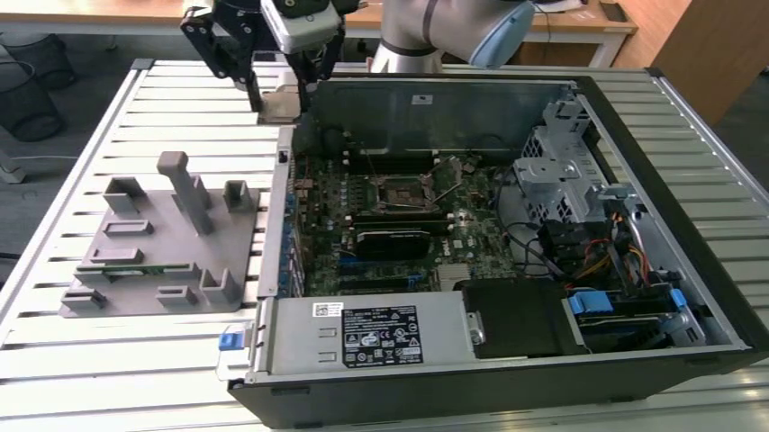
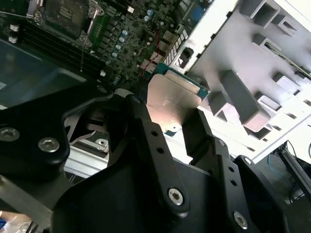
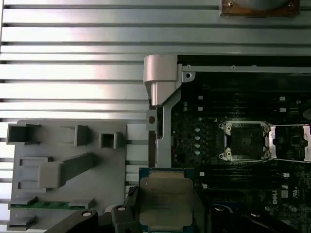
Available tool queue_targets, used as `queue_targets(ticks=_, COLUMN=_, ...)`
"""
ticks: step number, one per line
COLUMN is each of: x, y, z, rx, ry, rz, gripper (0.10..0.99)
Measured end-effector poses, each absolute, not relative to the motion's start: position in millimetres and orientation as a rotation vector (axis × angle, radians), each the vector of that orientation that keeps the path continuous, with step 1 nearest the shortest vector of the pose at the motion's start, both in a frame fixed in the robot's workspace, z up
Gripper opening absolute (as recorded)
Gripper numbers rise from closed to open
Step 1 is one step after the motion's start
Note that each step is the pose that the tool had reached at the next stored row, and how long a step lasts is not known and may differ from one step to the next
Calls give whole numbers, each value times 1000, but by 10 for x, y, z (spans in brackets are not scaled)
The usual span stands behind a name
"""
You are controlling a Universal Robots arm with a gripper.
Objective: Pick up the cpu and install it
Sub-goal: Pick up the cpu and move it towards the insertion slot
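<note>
The gripper [image 2: 165, 109] hides part of the cpu [image 2: 173, 94].

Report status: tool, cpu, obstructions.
Tool shut on the cpu, raised at the case corner. Socket open, unfilled. Nothing seen over it.

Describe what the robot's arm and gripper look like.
The arm is a smooth silver-grey tube with a pale blue cap at a joint. The gripper is matte black, built of flat angular links held by silver screws, with two narrow black jaws. A pale grey block sits on it.
</note>
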State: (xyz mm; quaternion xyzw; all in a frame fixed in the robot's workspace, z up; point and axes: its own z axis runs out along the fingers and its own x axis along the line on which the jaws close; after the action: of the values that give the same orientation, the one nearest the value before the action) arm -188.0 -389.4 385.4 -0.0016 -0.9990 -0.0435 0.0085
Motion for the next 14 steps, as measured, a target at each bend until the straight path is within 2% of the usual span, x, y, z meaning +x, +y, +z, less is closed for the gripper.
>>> queue_targets(ticks=14, x=-1202, y=-3839, z=3842, rx=-6, ry=-3108, rz=-135, gripper=529)
